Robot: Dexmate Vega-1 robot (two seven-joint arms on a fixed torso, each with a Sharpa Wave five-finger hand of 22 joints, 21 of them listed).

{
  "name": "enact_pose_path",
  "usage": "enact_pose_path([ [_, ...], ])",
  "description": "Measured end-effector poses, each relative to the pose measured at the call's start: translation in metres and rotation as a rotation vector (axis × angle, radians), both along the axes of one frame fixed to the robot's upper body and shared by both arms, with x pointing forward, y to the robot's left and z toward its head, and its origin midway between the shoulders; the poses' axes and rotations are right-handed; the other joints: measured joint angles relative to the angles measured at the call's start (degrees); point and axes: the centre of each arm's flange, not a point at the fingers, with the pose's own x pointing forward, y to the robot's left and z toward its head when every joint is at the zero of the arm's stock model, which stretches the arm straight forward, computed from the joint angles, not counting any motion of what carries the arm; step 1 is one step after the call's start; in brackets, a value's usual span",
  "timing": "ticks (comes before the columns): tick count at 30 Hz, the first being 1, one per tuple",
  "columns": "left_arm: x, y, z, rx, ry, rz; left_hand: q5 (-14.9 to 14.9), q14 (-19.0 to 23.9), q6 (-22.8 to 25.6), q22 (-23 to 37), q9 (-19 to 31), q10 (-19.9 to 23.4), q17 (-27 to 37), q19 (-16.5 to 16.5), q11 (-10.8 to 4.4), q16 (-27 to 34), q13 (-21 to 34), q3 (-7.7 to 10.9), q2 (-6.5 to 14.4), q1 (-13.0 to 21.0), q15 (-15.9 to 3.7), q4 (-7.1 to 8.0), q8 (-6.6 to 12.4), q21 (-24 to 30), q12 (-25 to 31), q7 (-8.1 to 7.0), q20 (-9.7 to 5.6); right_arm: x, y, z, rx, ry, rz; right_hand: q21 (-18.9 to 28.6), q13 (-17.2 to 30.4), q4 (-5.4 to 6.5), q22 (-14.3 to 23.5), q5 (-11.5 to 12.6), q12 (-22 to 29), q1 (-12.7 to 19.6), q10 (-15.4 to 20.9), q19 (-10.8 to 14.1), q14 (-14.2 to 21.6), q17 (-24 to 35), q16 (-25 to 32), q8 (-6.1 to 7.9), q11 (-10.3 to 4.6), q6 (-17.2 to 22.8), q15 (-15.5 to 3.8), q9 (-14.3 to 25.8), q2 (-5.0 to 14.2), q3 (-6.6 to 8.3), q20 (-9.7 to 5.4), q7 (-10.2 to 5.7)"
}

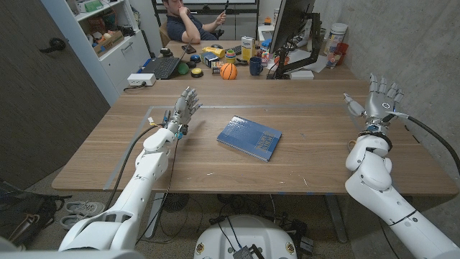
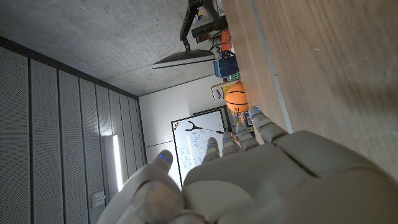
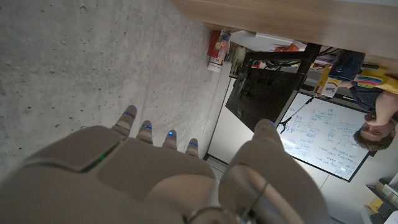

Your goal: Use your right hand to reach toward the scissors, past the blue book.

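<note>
The blue book (image 1: 249, 137) lies flat in the middle of the wooden table (image 1: 302, 165), turned at an angle. My right hand (image 1: 377, 97) is raised over the table's right side, well right of the book, fingers spread and pointing up, holding nothing. It also fills the foreground of the right wrist view as the right hand (image 3: 174, 180). My left hand (image 1: 183, 111) is raised over the table's left part, left of the book, fingers apart and empty. A small blue-tinted thing (image 1: 164, 120) beside the left wrist may be the scissors; it is too small to tell.
A tape outline (image 1: 136, 144) marks the table's left part. Behind stands a second desk with a laptop (image 1: 162, 66), an orange ball (image 1: 228, 70), a mug (image 1: 256, 66) and a monitor (image 1: 291, 29). A person (image 1: 188, 21) sits beyond it. A concrete wall runs along the right.
</note>
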Motion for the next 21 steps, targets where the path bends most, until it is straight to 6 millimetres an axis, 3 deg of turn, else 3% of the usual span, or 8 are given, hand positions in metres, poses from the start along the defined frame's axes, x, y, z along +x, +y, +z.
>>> enact_pose_path([
  [3,0.000,0.001,0.000,-0.002,-0.002,0.000,0.00,0.00,0.00,0.00,0.00,0.00,0.00,0.00,0.00,0.00,0.00,0.00,0.00,0.00,0.00,0.00,0.00,0.00,0.00,0.00,0.00,0.002,0.000,-0.001,0.016,0.018,0.002,0.00,-0.26,-0.32,0.00,0.76,0.64,1.47,-0.02,3.38,0.24,-0.20,0.54,0.93,-2.52,3.14,-1.67,0.00,-0.05,-0.96,0.25,-0.02],
  [7,0.000,0.001,0.000,-0.005,-0.004,0.001,0.00,0.00,0.00,0.00,0.00,0.00,0.00,0.00,0.00,0.00,0.00,-0.01,0.00,0.00,0.00,-0.02,0.00,0.00,0.00,0.00,0.00,0.006,0.000,-0.002,0.035,0.042,0.009,0.00,-0.50,-0.86,-0.01,1.63,0.87,3.05,1.55,8.24,3.12,-0.27,0.70,1.77,-4.57,8.52,-3.32,-0.15,-0.07,-2.47,0.34,-0.08],
  [9,-0.001,0.002,0.000,-0.006,-0.005,0.001,0.00,0.00,0.00,0.00,0.00,0.00,0.00,0.00,0.00,0.00,0.00,-0.15,0.00,0.00,0.00,-0.16,0.00,0.00,0.00,0.00,0.00,0.007,0.000,-0.003,0.045,0.052,0.011,-0.30,-0.54,-0.91,0.00,1.67,0.87,3.30,3.07,9.94,4.19,-0.27,0.70,1.98,-4.68,10.23,-3.96,-0.15,-0.32,-2.87,0.26,-0.05],
  [15,-0.001,0.002,-0.002,-0.006,-0.003,0.002,0.00,0.00,0.00,0.00,0.00,0.00,0.00,0.00,0.00,0.00,0.00,-0.14,0.00,0.00,0.00,-0.16,0.00,0.00,0.00,0.00,0.00,0.011,-0.003,-0.006,0.081,0.089,0.017,-1.16,-0.54,-0.77,-0.04,2.31,0.86,4.35,9.65,16.34,10.45,-0.53,1.01,2.20,-5.13,18.43,-5.30,-0.42,-1.15,-5.87,0.35,0.00],
  [21,-0.002,0.002,-0.001,-0.006,-0.008,0.002,0.00,0.00,0.00,0.00,0.00,0.00,0.01,0.00,0.00,0.00,0.00,-0.14,0.00,0.00,0.00,-0.16,0.00,0.00,0.00,0.00,0.00,0.013,-0.008,-0.011,0.123,0.143,0.031,-1.22,-0.80,-1.15,-0.17,2.51,0.86,5.41,10.80,18.51,12.20,-0.53,1.01,2.20,-4.89,20.73,-5.37,-0.42,-1.07,-6.26,0.05,-0.11],
])
